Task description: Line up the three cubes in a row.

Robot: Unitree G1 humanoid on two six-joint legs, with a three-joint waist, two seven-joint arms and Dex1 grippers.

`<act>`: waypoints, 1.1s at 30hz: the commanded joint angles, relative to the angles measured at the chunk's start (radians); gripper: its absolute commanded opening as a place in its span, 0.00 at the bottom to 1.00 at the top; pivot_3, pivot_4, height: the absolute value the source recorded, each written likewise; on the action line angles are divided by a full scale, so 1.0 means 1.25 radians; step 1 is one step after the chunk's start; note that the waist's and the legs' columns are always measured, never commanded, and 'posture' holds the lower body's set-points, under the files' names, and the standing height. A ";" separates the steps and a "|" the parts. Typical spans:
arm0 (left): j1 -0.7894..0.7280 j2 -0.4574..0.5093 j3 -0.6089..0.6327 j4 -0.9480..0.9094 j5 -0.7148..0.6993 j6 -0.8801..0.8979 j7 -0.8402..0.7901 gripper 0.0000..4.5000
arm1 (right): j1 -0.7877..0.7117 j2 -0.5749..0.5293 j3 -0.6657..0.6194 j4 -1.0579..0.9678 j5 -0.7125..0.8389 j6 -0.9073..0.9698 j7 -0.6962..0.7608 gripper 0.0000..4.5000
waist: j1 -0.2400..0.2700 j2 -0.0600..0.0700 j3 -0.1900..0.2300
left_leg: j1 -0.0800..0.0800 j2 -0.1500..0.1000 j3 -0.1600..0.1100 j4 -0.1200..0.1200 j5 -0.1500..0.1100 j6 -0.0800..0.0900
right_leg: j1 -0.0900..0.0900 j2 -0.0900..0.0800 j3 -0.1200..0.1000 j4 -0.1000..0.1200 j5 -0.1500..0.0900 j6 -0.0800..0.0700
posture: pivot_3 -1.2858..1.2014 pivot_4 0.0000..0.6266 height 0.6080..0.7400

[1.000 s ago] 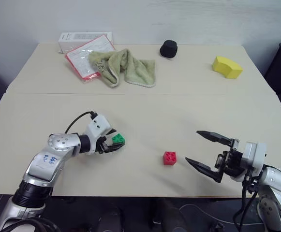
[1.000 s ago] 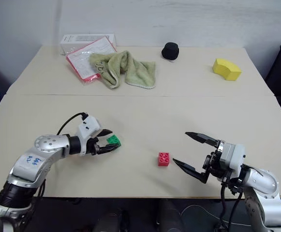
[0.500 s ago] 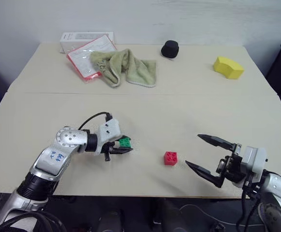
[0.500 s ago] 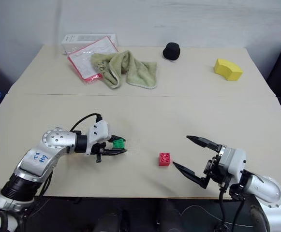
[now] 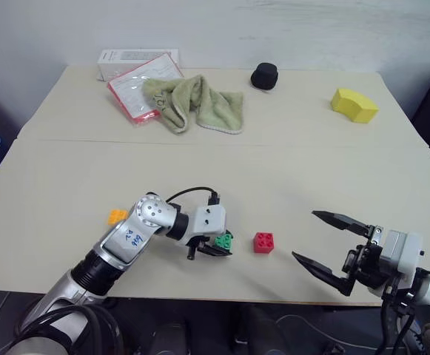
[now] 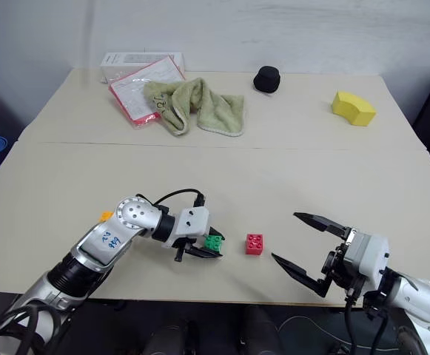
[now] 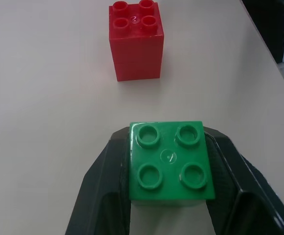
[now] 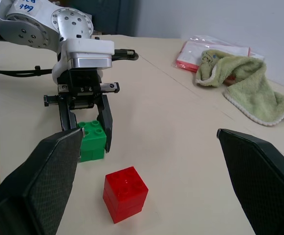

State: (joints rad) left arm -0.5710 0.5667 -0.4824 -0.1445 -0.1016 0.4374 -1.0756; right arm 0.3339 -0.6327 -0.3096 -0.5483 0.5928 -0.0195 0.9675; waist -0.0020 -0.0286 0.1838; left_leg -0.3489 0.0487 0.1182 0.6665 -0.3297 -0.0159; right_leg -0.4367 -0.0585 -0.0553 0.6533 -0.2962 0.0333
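Note:
My left gripper [image 5: 219,244] is shut on the green cube [image 5: 223,239], with a black finger pressed on each side of the green cube [image 7: 170,163]. It holds that cube just left of the red cube [image 5: 263,242], which stands on the table; a small gap separates them. The orange cube [image 5: 117,216] lies farther left, partly behind my left arm. At the table's front right, my right gripper [image 5: 331,243] stands open with nothing between its fingers, pointing toward the red cube [image 8: 125,193].
At the back of the table [image 5: 289,163] lie a green towel [image 5: 192,102], a red-edged paper sleeve [image 5: 137,86] and a white box [image 5: 133,58]. A black round object [image 5: 264,75] and a yellow wedge block [image 5: 354,104] sit at the back right.
My left gripper has closed on the green cube and carried it right, close to the red cube. The orange cube has come into view behind the arm. My right gripper stayed put.

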 commanded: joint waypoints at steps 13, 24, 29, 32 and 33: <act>0.036 0.058 0.136 -0.143 -0.110 0.079 -0.049 0.99 | 0.010 0.009 0.006 0.003 0.002 -0.018 0.021 1.00 | -0.001 0.000 0.000 | 0.000 0.000 0.000 0.000 0.000 0.000 | 0.000 0.000 0.000 0.000 0.000 0.000 | 0.52 0.24 1.00; 0.266 0.187 0.591 -0.097 -0.286 -0.091 -0.094 0.99 | -0.112 0.032 0.099 0.084 -0.011 -0.062 0.099 1.00 | -0.013 0.000 0.000 | 0.006 0.001 0.001 -0.001 -0.001 0.000 | 0.006 0.000 0.000 0.000 -0.001 0.000 | 0.52 0.24 1.00; 0.422 0.181 0.829 0.075 -0.278 -0.173 -0.022 0.99 | -0.166 0.069 0.178 0.060 -0.014 -0.046 0.084 1.00 | -0.021 0.000 0.000 | 0.009 0.002 0.001 -0.003 -0.003 0.002 | 0.007 -0.001 -0.001 0.000 -0.001 -0.001 | 0.52 0.24 1.00; 0.539 0.190 0.950 0.182 -0.274 -0.217 -0.020 0.99 | -0.182 0.085 0.213 0.049 -0.025 -0.052 0.073 1.00 | -0.022 -0.001 0.000 | 0.009 0.003 0.001 -0.003 -0.004 0.002 | 0.007 -0.001 -0.002 -0.001 -0.002 -0.002 | 0.52 0.24 1.00; 0.572 0.192 0.985 0.209 -0.280 -0.213 -0.012 0.99 | -0.184 0.087 0.219 0.049 -0.027 -0.055 0.072 1.00 | -0.023 -0.001 0.000 | 0.009 0.003 0.001 -0.003 -0.005 0.003 | 0.007 -0.001 -0.002 -0.001 -0.002 -0.002 | 0.52 0.24 1.00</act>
State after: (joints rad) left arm 0.1121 0.7928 0.6541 0.0747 -0.4414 0.1954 -1.1026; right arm 0.1069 -0.5315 -0.0392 -0.4482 0.5571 -0.0797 1.0666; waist -0.0303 -0.0297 0.1838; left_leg -0.3374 0.0530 0.1201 0.6630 -0.3366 -0.0114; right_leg -0.4282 -0.0605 -0.0574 0.6519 -0.2985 0.0312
